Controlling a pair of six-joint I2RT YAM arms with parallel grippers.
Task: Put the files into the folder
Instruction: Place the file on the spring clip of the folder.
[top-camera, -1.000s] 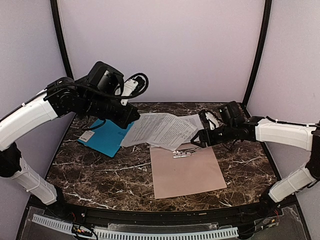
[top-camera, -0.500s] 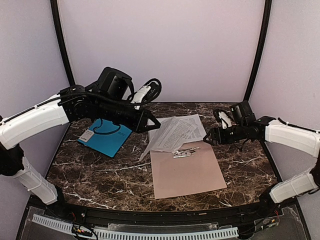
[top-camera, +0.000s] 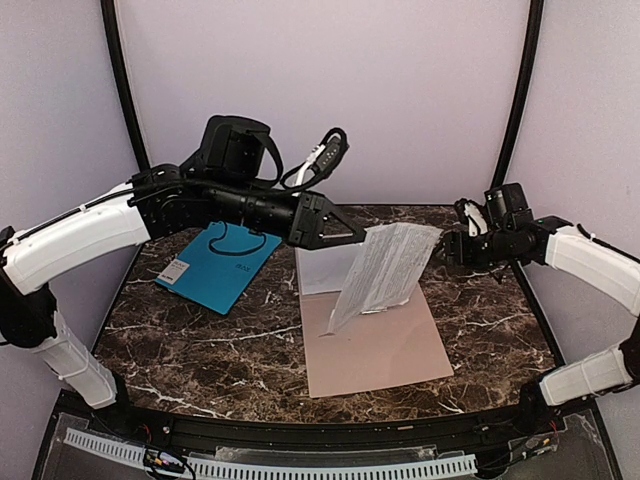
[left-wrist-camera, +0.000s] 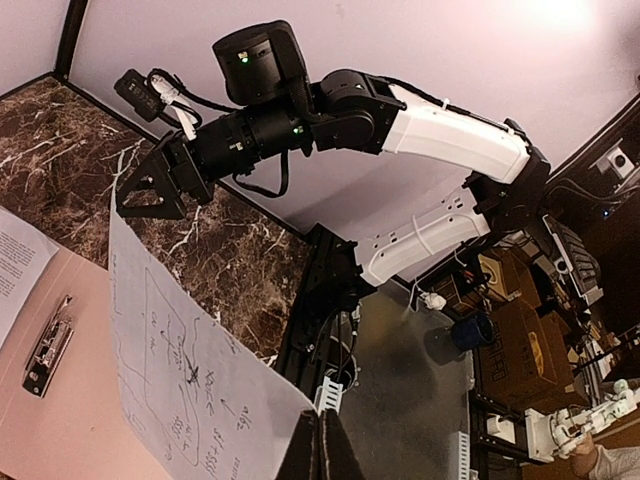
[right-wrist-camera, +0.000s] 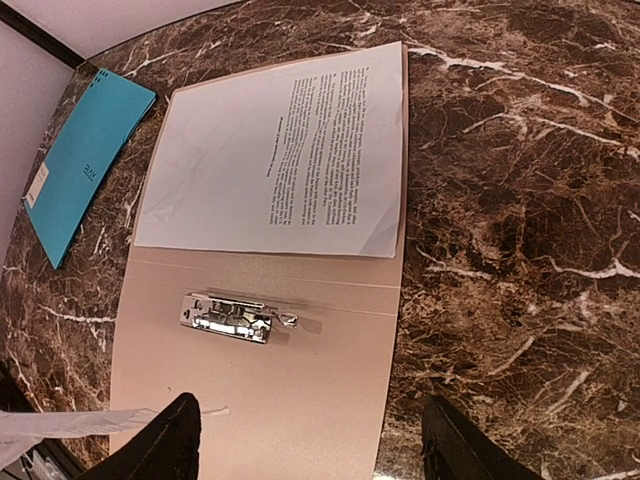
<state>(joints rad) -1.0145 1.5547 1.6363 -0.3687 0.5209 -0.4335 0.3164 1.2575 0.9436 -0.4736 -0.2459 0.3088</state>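
Change: left gripper (top-camera: 358, 238) has swung right, pinching one sheet (top-camera: 385, 268), now upright over folder (top-camera: 380, 350) at centre | right gripper (top-camera: 445, 250) backed off right, jaws apart, empty | second sheet (right-wrist-camera: 290, 150) flat on folder's upper half | teal folder (top-camera: 215, 265) label (top-camera: 172, 271) unreadable

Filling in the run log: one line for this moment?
left gripper shut on raised paper | right gripper open, empty | folder open, sheet flat on far flap

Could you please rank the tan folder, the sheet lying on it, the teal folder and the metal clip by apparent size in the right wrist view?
1. tan folder, cut off at the frame's edge
2. sheet
3. teal folder, though it lies farther from the camera
4. metal clip
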